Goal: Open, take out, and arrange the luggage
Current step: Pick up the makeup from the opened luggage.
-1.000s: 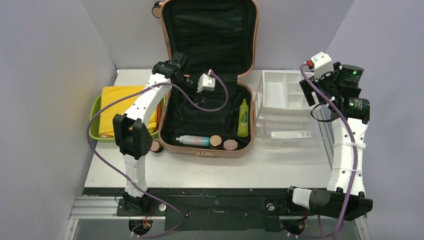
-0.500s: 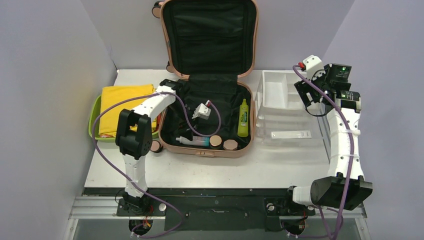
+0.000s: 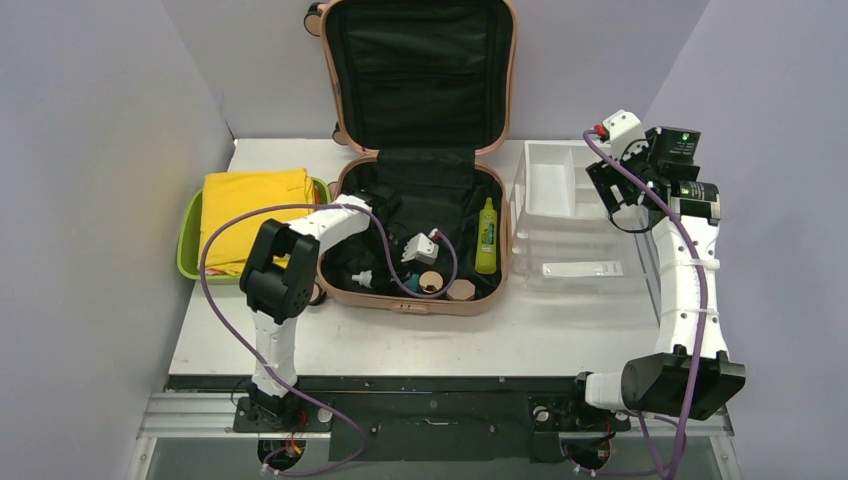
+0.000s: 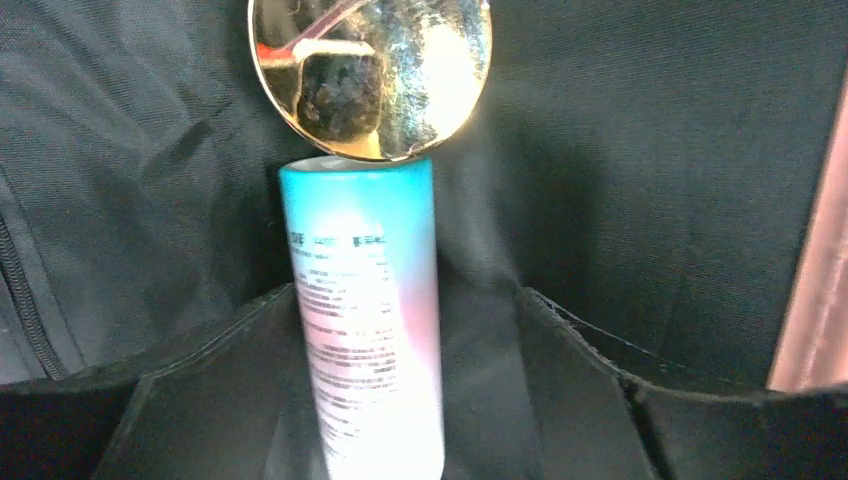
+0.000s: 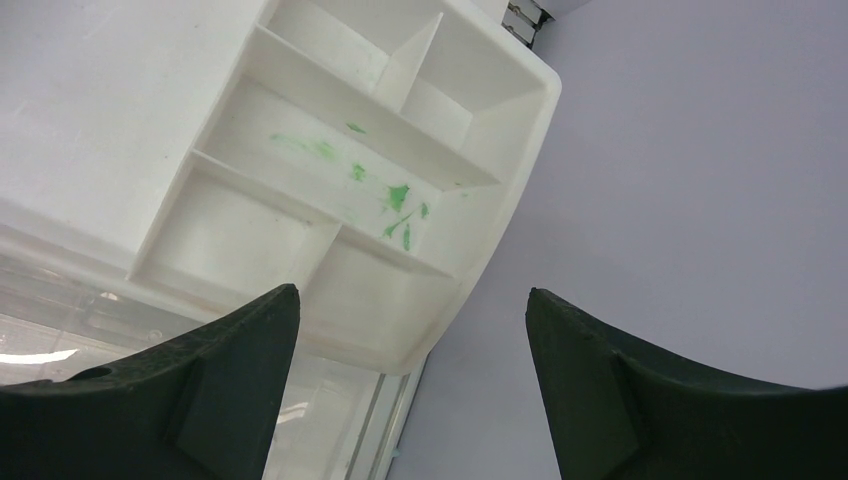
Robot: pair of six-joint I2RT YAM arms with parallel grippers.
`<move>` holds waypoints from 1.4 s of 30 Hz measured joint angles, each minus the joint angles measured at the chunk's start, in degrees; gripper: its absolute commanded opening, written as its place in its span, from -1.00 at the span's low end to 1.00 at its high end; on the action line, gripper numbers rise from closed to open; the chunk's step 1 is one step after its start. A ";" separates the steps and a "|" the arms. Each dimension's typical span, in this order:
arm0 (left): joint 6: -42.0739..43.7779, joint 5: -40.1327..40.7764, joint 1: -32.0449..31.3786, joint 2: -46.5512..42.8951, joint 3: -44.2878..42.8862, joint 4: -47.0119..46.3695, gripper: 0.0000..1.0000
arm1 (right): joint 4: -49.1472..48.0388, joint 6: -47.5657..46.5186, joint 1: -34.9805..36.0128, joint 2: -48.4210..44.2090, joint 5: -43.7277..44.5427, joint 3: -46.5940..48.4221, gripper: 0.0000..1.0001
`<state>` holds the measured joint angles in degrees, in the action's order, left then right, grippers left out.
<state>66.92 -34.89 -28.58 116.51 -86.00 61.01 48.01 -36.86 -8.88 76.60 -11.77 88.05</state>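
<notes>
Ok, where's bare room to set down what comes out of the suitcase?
Free: the table strip in front of the suitcase; empty compartments of the white organizer. Crowded: the suitcase's near end (tube, jars, green bottle); green tub, full of yellow cloth.

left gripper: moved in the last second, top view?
Yes. The left gripper has come from the hinge end of the luggage toward its near rim, and is now open around the tube.
</notes>
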 measured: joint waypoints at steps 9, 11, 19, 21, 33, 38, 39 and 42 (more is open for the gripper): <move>-5.66 4.02 -0.61 0.00 0.26 -4.76 -0.67 | -0.04 0.26 0.63 -0.57 -0.04 0.00 0.57; -6.45 4.20 -0.57 0.00 0.09 -4.74 -0.71 | -0.13 0.26 0.74 -0.61 -0.04 0.00 0.57; -9.57 4.63 1.33 0.00 -7.54 -0.90 -0.71 | -0.96 0.46 0.74 -0.63 0.11 0.00 0.57; -10.36 4.57 2.23 0.00 -11.47 -0.76 -0.72 | -1.33 0.63 0.74 -0.63 0.61 0.00 0.57; -21.79 -3.13 2.08 3.23 -41.62 -3.89 -0.74 | -5.66 3.02 0.68 -2.78 9.68 -0.17 0.59; -32.54 -9.25 -2.19 4.20 -43.30 -15.37 -0.78 | -6.88 3.69 0.20 -3.26 14.25 -0.26 0.59; -35.80 -10.43 -3.26 4.57 -43.06 -19.34 -0.79 | -7.28 3.87 0.00 -3.34 15.15 -0.42 0.59; -47.39 -13.86 -6.27 5.38 -40.04 -34.77 -0.81 | -7.93 4.48 -0.90 -3.76 17.59 -0.96 0.59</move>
<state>19.53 -48.75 -34.85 121.89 -126.04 26.24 40.07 -32.38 -9.78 72.84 5.82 87.09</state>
